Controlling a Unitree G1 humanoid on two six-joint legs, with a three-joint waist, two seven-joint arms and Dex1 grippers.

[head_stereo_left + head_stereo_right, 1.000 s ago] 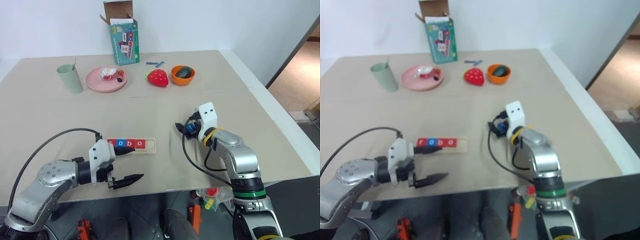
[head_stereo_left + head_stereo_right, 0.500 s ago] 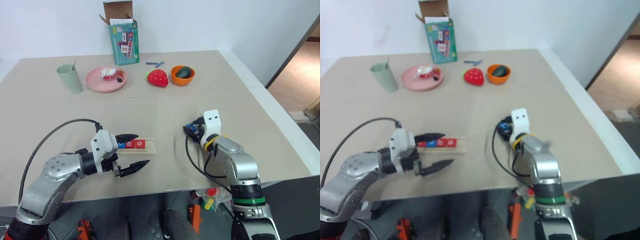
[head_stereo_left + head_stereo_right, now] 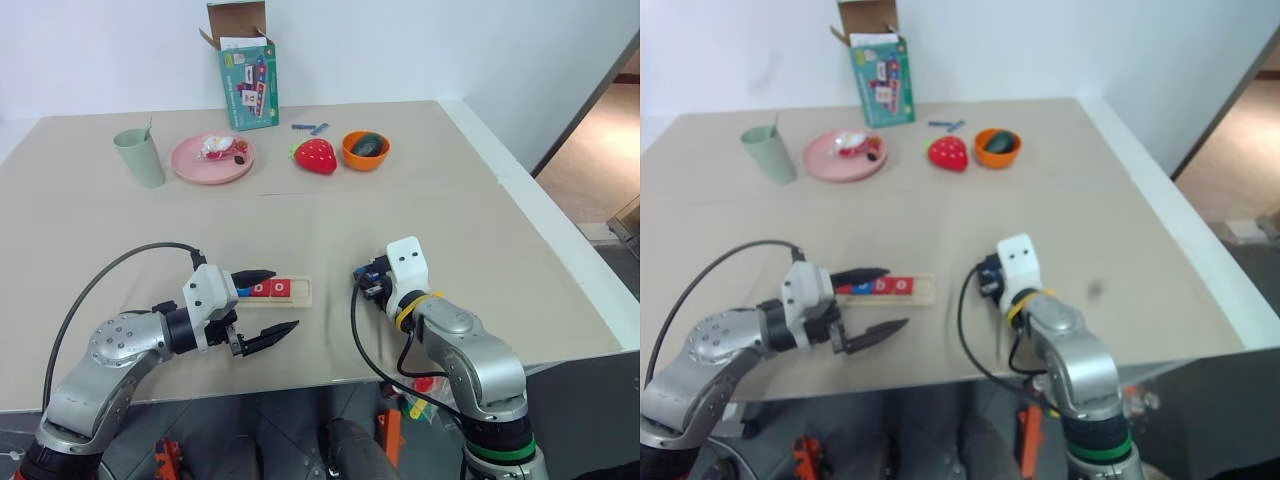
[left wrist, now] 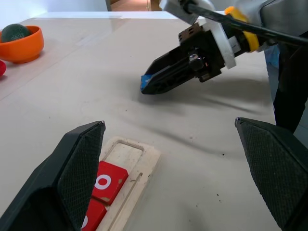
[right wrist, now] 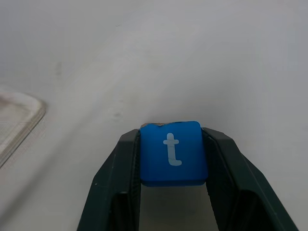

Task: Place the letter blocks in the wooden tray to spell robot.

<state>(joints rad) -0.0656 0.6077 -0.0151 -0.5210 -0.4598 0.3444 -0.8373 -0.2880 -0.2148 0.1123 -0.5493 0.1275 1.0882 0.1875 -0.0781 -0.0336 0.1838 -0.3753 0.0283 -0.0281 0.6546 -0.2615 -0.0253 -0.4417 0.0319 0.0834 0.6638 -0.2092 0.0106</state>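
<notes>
Four down, one to go, by the look of it. The wooden tray (image 3: 268, 291) lies near the table's (image 3: 330, 215) front edge, left of centre, and a red "o" tile and part of the red "b" tile show in its groove from the left wrist view, with one bare slot at its right end (the tiles further left are hidden behind the left arm, so the full "robo" cannot be read off here).

The missing piece is in hand: the right gripper (image 5: 173, 159) is clamped on the blue "t" block (image 5: 173, 153), both fingers pressed to its sides, letter facing up. It hangs just above the table, to the right of the tray and clear of it. What remains, I'd judge, is carrying that block across and seating it in the bare end slot.

The left gripper (image 3: 262, 306) has its jaws spread wide and holds nothing; one finger lies over the tray, the other reaches toward the front edge.

Along the back edge: a green cup (image 3: 139, 156), a pink plate (image 3: 212, 160) with small bits on it, a toy strawberry (image 3: 315, 155), an orange bowl (image 3: 365, 150) holding something dark green, and an opened cardboard box (image 3: 246, 68).
</notes>
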